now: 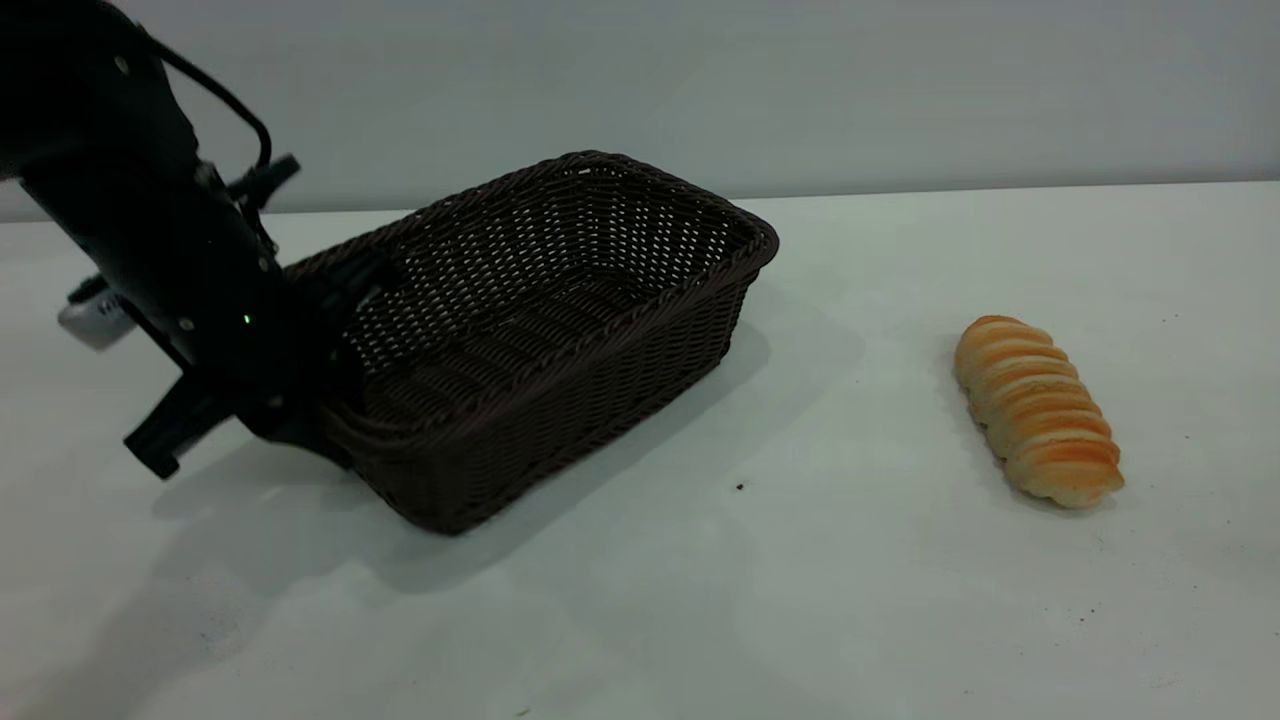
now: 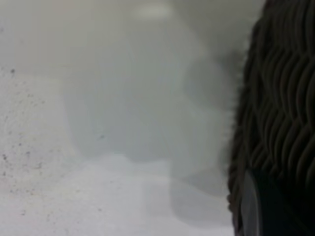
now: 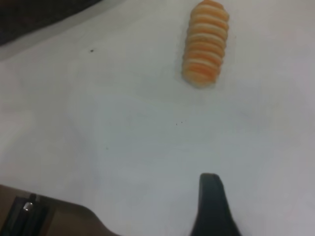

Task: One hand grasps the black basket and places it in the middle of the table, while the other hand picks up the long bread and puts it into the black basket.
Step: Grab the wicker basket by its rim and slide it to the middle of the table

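The black basket (image 1: 560, 300) sits left of the table's middle, tilted, with its left end raised and a shadow under it. My left gripper (image 1: 335, 330) is shut on the rim of the basket's left end, one finger inside the wall and one outside. In the left wrist view the woven wall (image 2: 280, 108) fills one side, with a dark finger (image 2: 263, 209) against it. The long bread (image 1: 1037, 410) lies on the white table (image 1: 800, 560) to the right, apart from the basket. In the right wrist view the bread (image 3: 205, 43) lies well beyond one dark finger (image 3: 211, 206). The other finger is out of frame.
A tiny dark speck (image 1: 740, 487) lies on the table between basket and bread. A grey wall stands behind the table's far edge. A corner of the basket (image 3: 34, 14) shows in the right wrist view.
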`<move>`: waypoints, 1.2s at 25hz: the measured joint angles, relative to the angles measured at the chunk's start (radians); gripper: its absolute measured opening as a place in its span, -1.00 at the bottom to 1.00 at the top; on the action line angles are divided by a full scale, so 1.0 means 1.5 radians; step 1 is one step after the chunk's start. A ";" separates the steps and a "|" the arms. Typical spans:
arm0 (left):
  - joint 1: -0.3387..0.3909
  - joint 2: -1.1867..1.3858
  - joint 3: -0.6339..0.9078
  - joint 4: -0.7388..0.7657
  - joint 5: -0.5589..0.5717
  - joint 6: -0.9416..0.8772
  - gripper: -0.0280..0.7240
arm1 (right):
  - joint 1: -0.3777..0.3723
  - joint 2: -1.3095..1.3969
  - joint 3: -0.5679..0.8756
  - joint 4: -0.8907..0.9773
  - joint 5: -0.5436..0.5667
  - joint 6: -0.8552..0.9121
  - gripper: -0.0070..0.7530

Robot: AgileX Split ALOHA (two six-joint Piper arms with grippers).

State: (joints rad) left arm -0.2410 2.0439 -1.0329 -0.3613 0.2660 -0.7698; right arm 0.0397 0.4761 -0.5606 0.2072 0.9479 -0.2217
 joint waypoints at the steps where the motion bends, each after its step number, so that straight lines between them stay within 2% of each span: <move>1: 0.000 -0.010 -0.001 -0.001 0.000 0.017 -0.56 | 0.000 0.000 0.000 0.000 0.003 0.000 0.35; 4: 0.002 -0.026 -0.019 -0.001 0.024 0.134 -0.56 | 0.000 0.000 0.000 0.000 0.007 0.000 0.35; 9: 0.002 -0.012 -0.091 -0.029 0.124 0.427 -0.56 | 0.000 0.000 0.000 0.000 0.007 0.000 0.35; 11: 0.002 0.005 -0.122 -0.041 0.153 0.499 -0.56 | 0.000 0.000 0.000 0.000 0.007 0.000 0.35; 18: 0.002 0.079 -0.187 -0.026 0.171 0.531 -0.56 | 0.000 0.000 0.000 0.000 0.010 0.004 0.35; 26: 0.002 0.089 -0.191 -0.029 0.177 0.519 -0.56 | 0.000 0.000 0.000 0.000 0.011 0.004 0.35; 28: 0.002 0.089 -0.191 -0.029 0.178 0.518 -0.44 | 0.000 0.000 0.000 0.000 0.011 0.005 0.35; 30: 0.002 0.089 -0.193 -0.028 0.180 0.518 -0.18 | 0.000 0.000 0.000 0.000 0.011 0.005 0.35</move>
State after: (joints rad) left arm -0.2387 2.1776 -1.3220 -0.4038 0.5356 0.0069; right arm 0.0397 0.4761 -0.5606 0.2072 0.9648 -0.2147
